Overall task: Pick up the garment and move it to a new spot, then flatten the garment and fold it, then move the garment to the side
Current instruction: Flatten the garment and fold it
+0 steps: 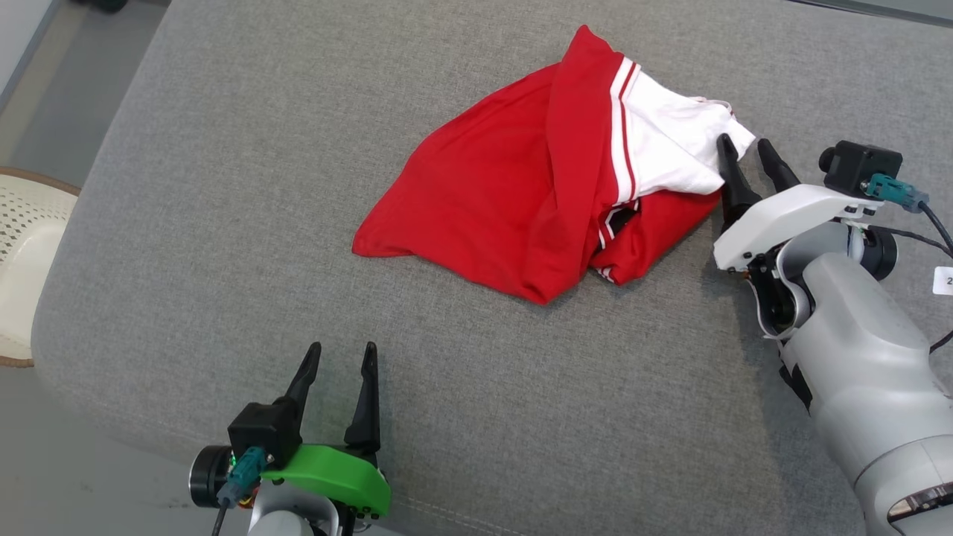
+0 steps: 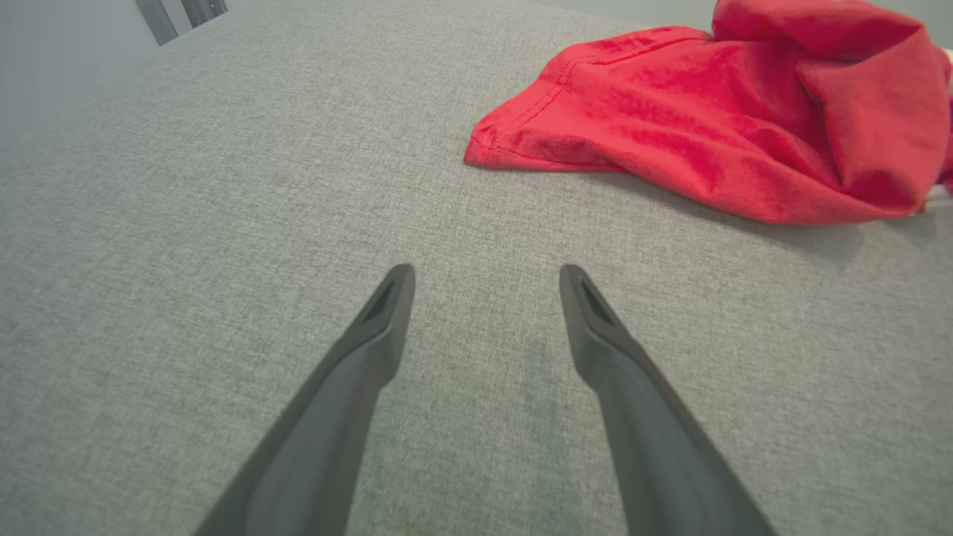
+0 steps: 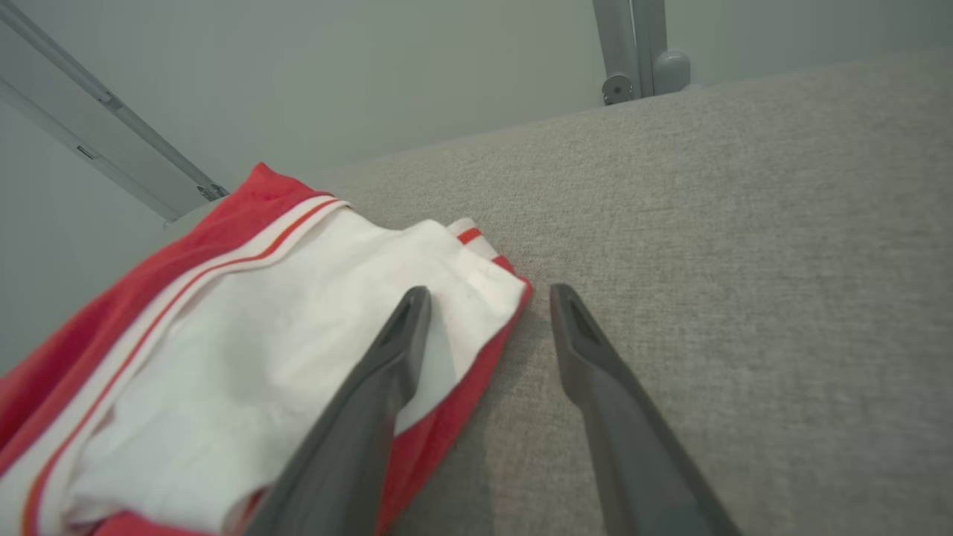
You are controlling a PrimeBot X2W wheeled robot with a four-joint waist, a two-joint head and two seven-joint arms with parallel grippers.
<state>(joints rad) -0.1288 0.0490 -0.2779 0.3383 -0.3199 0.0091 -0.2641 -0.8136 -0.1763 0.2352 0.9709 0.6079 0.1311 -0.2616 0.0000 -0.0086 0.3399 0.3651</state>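
— Where's the garment?
— Crumpled on the cushion, from centre toward 1 o'clock.
— And the robot?
— Right fingers at 3 o'clock, spread astride its white corner. Left fingers at 7, spread, well apart from it.

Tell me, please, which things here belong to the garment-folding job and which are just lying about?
Part of the job: the red-and-white garment, crumpled on the grey padded surface; the right hand, open at its white corner; the left hand, open, apart from it.
Just lying about: the pale perforated object with a brown rim, beside the surface; the metal rails behind.
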